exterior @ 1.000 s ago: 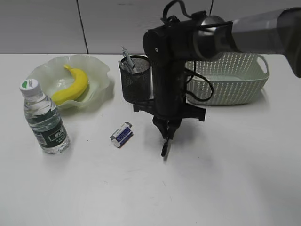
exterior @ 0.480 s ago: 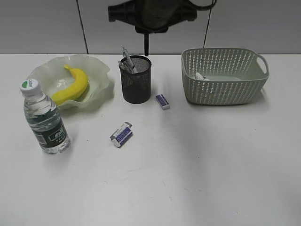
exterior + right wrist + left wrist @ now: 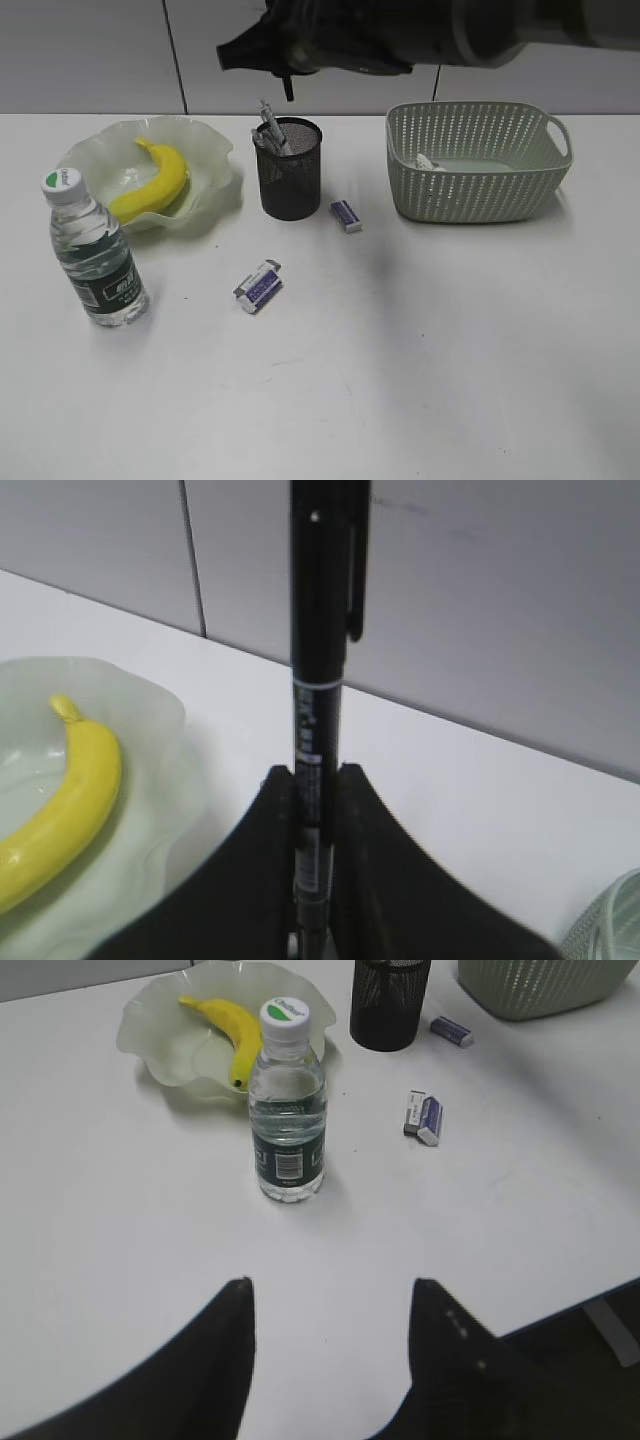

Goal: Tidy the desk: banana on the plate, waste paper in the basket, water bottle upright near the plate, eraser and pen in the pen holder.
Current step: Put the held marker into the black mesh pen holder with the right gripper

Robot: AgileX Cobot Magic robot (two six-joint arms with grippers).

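My right gripper (image 3: 317,775) is shut on a black pen (image 3: 318,680). In the exterior view it hangs high (image 3: 285,68), above the black mesh pen holder (image 3: 290,170), which holds several pens. The pen's lower end (image 3: 288,90) shows above the holder. The banana (image 3: 150,180) lies on the pale-green plate (image 3: 215,150). The water bottle (image 3: 95,255) stands upright in front of the plate. One eraser (image 3: 346,215) lies right of the holder, another (image 3: 259,286) in front of it. The waste paper (image 3: 424,161) lies in the basket (image 3: 475,185). My left gripper (image 3: 330,1290) is open and empty, over bare desk near the bottle (image 3: 287,1120).
The left wrist view shows the plate (image 3: 150,1030), banana (image 3: 235,1030), holder (image 3: 390,1005), both erasers (image 3: 451,1029) (image 3: 423,1117) and the desk's near edge at lower right. The right wrist view shows the banana (image 3: 70,810) and the grey back wall.
My right arm has risen from desk level beside the pen holder to high above it, carrying the pen, and shifted a little left. The eraser right of the holder is now uncovered.
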